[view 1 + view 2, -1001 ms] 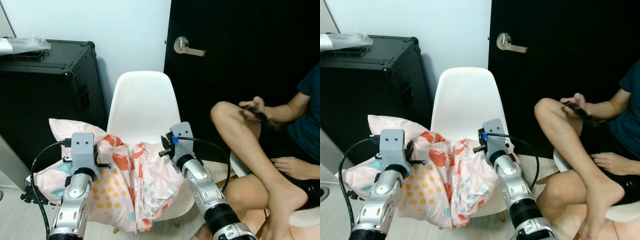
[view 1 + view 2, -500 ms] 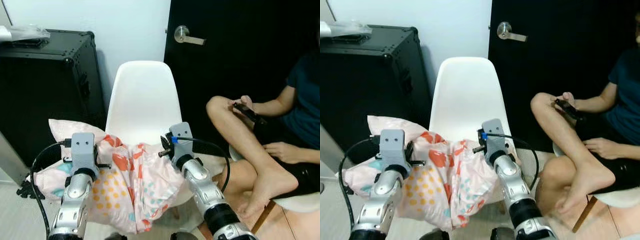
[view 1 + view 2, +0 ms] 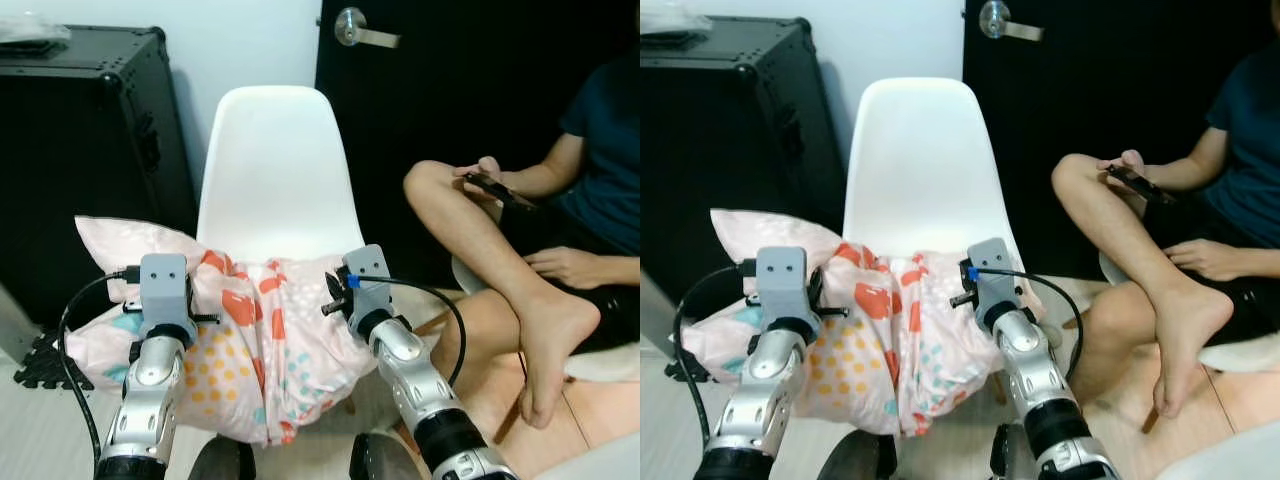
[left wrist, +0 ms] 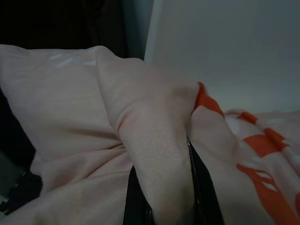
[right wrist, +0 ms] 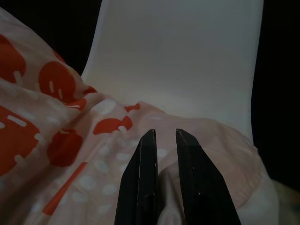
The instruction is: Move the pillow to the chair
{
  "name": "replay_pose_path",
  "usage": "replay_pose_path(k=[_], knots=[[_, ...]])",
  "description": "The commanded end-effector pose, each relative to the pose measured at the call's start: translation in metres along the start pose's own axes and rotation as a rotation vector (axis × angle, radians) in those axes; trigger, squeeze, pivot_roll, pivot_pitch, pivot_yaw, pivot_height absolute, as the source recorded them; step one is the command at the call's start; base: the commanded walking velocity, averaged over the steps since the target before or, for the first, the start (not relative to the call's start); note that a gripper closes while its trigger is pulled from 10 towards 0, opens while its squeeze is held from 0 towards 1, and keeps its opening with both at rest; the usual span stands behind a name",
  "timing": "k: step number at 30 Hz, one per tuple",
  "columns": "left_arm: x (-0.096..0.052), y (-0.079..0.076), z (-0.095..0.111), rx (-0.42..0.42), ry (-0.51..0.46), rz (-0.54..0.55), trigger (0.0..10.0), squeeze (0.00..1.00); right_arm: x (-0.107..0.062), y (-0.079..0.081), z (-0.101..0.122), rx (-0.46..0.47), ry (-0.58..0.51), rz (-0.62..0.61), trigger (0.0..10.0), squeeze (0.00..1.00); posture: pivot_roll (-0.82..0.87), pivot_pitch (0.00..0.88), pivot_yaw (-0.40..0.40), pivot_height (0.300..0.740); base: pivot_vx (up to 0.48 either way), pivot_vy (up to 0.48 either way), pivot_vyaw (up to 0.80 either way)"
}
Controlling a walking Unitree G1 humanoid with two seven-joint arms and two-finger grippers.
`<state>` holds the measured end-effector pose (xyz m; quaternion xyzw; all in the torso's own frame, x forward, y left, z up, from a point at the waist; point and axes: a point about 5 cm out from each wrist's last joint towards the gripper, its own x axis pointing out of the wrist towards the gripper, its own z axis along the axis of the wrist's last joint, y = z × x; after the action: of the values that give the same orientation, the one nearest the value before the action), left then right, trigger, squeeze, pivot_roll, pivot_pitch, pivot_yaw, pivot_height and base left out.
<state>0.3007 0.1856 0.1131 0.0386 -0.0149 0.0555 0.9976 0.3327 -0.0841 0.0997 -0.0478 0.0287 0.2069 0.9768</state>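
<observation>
Pillow (image 3: 255, 350): hanging lower centre of the frame, I am carrying it in both grippers before the chair.
Left gripper (image 4: 161, 187): pinching a thick fold of fabric, to bear that end's weight.
Right gripper (image 5: 161, 176): fingers nearly together, nipping the cloth, keeping the far corner level.
Look: pale pink, orange blobs, teal and yellow dots, sagging, soft.
Chair (image 3: 270, 160): white shell, upper centre, seat just behind the pillow.
Person (image 3: 540, 230): sitting at right.

The chair (image 3: 270, 170) stands at the centre. The pillow (image 3: 245, 340) hangs before its seat's front edge — spilling left. Left of the chair stands a case (image 3: 75, 150); behind it, a door (image 3: 470, 90); right — a seated person (image 3: 540, 230).
</observation>
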Motion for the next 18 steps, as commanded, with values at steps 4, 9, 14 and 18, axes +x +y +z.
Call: replay_pose_path(k=[4, 9, 14, 18], knots=[[0.007, 0.007, 0.012, 0.042, -0.054, -0.026, 10.0, 0.00, 0.002, 0.005, 0.005, -0.001, -0.013, 0.037, 10.0, 0.00, 0.06, 0.203, -0.088, 0.623, 0.000, 0.000, 0.00], [0.011, 0.009, 0.016, 0.047, -0.068, -0.034, 10.0, 0.00, 0.003, 0.005, 0.009, 0.004, -0.033, 0.033, 10.0, 0.00, 0.06, 0.211, -0.088, 0.613, 0.000, 0.000, 0.00], [0.027, 0.005, 0.030, 0.062, -0.132, -0.103, 10.0, 0.00, 0.009, -0.004, 0.019, 0.002, -0.066, -0.011, 10.0, 0.00, 0.05, 0.230, -0.092, 0.613, 0.000, 0.000, 0.00], [0.042, 0.002, 0.043, 0.089, -0.173, -0.137, 10.0, 0.00, 0.013, -0.020, 0.028, 0.023, -0.090, -0.071, 10.0, 0.00, 0.05, 0.239, -0.091, 0.608, 0.000, 0.000, 0.00]])
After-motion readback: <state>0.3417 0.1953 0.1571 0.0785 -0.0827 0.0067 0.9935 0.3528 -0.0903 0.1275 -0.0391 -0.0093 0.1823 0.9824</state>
